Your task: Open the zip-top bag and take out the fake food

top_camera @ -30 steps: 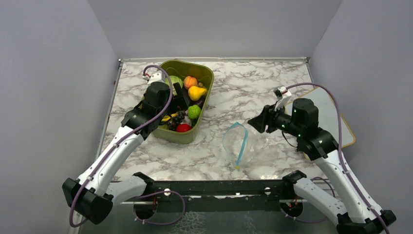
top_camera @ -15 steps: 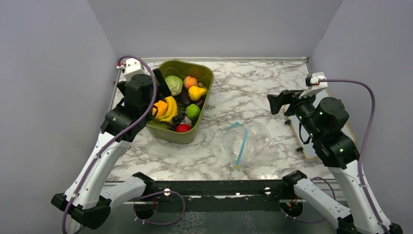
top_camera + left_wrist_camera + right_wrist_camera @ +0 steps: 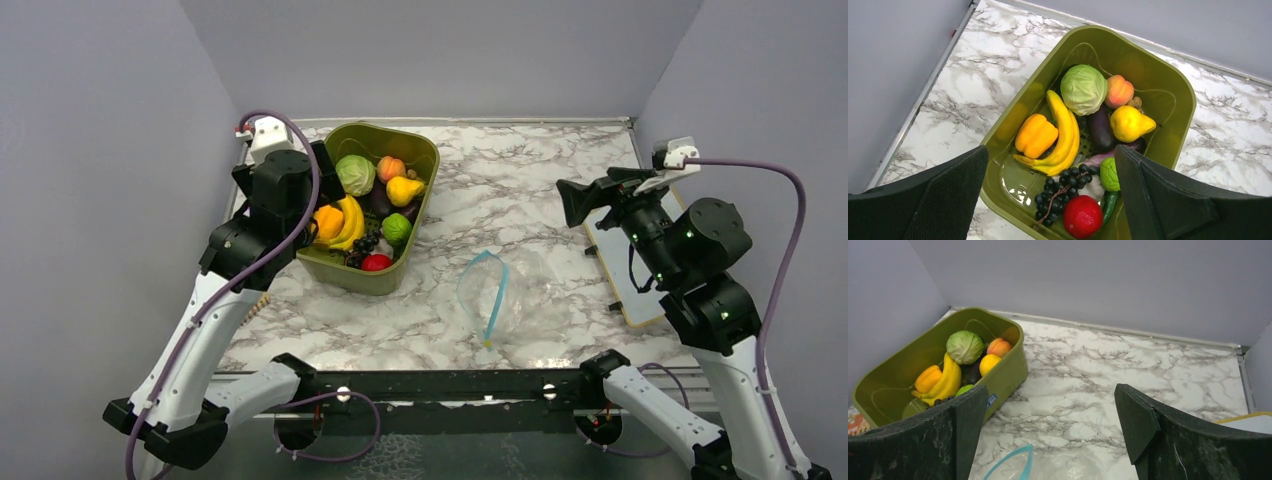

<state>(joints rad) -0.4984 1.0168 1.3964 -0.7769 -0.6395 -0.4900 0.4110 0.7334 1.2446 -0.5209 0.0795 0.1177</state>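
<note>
The left arm and right arm — white links, black joints — each trail a looping purple cable.

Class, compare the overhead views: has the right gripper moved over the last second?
Yes. The right gripper has drawn away from the unmoved zip-top bag, toward the far right.

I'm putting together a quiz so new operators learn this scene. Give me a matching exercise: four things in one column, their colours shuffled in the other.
Things:
1. zip-top bag
2. pear
3. bell pepper
4. grapes

Colours:
A. orange
B. near-black
C. clear with a teal strip
D. yellow

Pairs: 1-C, 2-D, 3-A, 4-B.
</note>
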